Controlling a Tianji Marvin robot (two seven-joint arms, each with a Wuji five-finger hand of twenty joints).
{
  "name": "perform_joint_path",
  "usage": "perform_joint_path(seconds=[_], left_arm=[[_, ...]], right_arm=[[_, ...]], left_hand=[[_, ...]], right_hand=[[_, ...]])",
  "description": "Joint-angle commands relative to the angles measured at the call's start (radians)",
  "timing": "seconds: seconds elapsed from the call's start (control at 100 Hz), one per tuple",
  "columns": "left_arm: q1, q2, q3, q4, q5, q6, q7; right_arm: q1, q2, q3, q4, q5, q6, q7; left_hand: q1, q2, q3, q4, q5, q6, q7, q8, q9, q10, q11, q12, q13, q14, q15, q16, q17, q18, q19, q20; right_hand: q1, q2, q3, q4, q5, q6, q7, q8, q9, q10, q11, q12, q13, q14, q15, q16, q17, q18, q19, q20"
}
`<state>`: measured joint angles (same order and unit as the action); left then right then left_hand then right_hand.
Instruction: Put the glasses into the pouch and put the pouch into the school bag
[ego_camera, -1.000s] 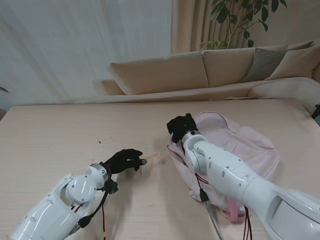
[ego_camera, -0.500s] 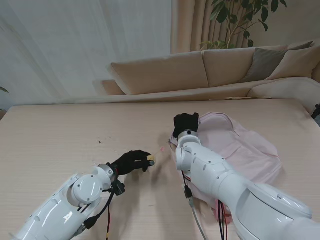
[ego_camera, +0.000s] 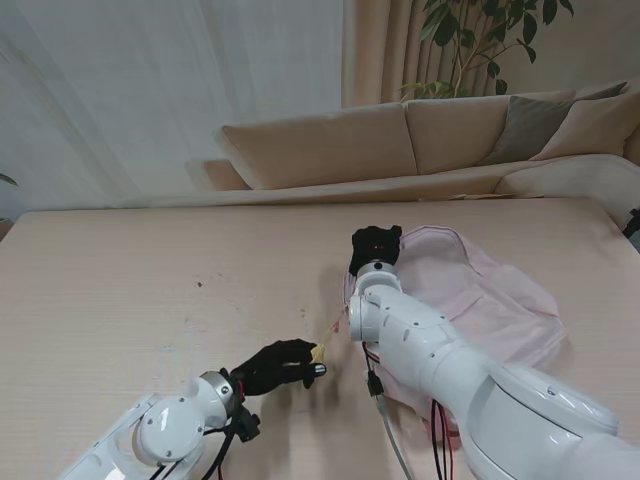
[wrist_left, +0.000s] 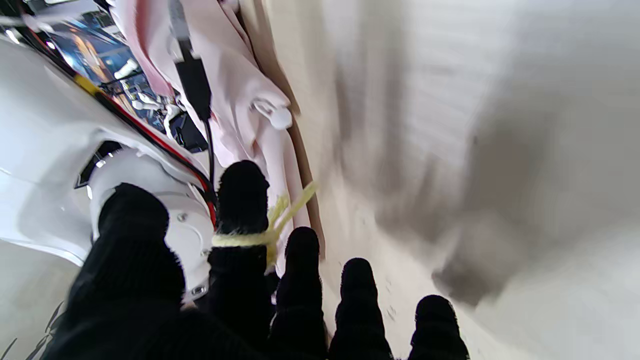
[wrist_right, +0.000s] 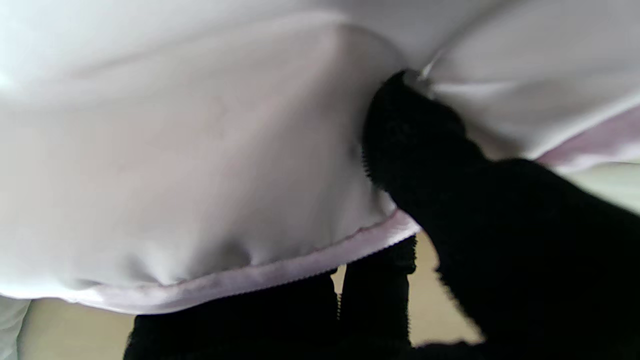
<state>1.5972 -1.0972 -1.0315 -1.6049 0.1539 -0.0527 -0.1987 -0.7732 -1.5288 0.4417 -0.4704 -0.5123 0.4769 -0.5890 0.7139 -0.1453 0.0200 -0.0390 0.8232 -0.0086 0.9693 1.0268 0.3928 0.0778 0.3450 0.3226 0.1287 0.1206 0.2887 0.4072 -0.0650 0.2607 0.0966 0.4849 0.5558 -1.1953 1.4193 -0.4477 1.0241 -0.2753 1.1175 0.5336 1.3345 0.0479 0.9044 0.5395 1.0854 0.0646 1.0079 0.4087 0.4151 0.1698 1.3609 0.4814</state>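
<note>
Right hand (ego_camera: 375, 244) pinches school bag (ego_camera: 470, 290) rim; left hand (ego_camera: 275, 365) holds yellow cord (ego_camera: 322, 345).

The stand view is bright and sharp, lit by soft daylight through the sheer curtain (ego_camera: 170, 90), with faint shadows on the table (ego_camera: 120, 270). The left wrist view is heavily motion-blurred across the table surface. The right wrist view is close, soft-focused and washed out over pale fabric.
</note>
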Motion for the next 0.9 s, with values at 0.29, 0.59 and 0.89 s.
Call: perform_joint_path(seconds=[0.29, 0.59, 0.89], left_arm=[[-0.003, 0.007, 0.068, -0.006, -0.159, -0.061, -0.104], [-0.092, 0.007, 0.129, 0.052, -0.240, -0.088, -0.172], [-0.084, 0.018, 0.091, 0.010, 0.009, -0.039, -0.102]], right_arm=[[-0.003, 0.000, 0.009, 0.017, 0.005, 0.018, -0.001], [-0.003, -0.019, 0.011, 0.045, 0.022, 0.019, -0.017], [-0.012, 0.003, 0.013, 0.014, 0.008, -0.022, -0.017]], left_hand=[[0.042, 0.065, -0.024, 0.019, 0.137, -0.107, 0.095, 0.027, 0.021, -0.008, -0.006, 0.018, 0.002, 0.000, -0.012, 0.008, -0.019, 0.011, 0.009, 0.015], [0.057, 0.090, -0.030, 0.019, 0.188, -0.110, 0.074, 0.013, 0.178, -0.049, 0.021, 0.047, 0.091, 0.019, 0.023, 0.036, -0.009, 0.025, 0.044, 0.064], [-0.009, 0.045, -0.033, 0.021, -0.032, -0.027, -0.202, -0.217, 0.068, 0.007, -0.021, 0.046, 0.065, 0.039, 0.016, 0.039, 0.008, 0.036, 0.042, 0.086]], right_hand=[[0.043, 0.077, 0.114, 0.047, 0.032, 0.011, 0.024, -0.002, 0.094, 0.136, 0.089, 0.065, 0.073, 0.037, 0.058, -0.003, 0.006, 0.004, 0.037, 0.023], [0.039, 0.081, 0.114, 0.047, 0.028, 0.009, 0.023, -0.001, 0.094, 0.132, 0.089, 0.065, 0.073, 0.033, 0.057, -0.005, 0.008, 0.000, 0.040, 0.024], [0.016, 0.096, 0.118, 0.042, -0.002, -0.025, 0.026, 0.006, 0.075, 0.104, 0.095, 0.065, 0.057, 0.005, 0.054, -0.006, 0.005, -0.016, 0.036, 0.022]])
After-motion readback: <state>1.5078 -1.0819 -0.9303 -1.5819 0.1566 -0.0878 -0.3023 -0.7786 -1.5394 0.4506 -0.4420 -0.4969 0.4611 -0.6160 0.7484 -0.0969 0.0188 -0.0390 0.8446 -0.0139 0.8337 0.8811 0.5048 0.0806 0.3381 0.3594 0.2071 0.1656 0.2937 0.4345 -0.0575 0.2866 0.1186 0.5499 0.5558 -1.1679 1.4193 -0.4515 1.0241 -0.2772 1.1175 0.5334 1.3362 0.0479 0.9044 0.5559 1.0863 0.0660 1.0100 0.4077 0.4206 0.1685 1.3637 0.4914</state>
